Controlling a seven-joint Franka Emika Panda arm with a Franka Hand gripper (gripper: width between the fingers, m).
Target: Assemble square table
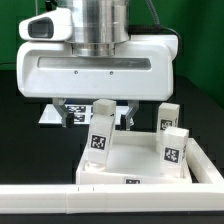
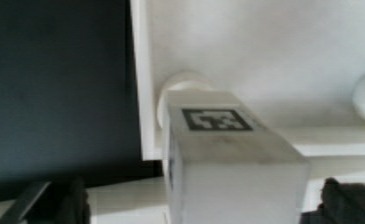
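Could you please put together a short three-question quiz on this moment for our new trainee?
1. True or false: the gripper is shut on a leg.
2. In the exterior view, how many upright legs can be counted on the square tabletop?
3. Which part lies along the near edge in the exterior view: (a) the long white bar, (b) a screwdriver, (c) a red bin?

Key
1. False: the fingers stand wide apart on either side of the tagged leg, not closed on it.
2. Three can be counted: one toward the exterior view's left and two toward its right.
3. (a).
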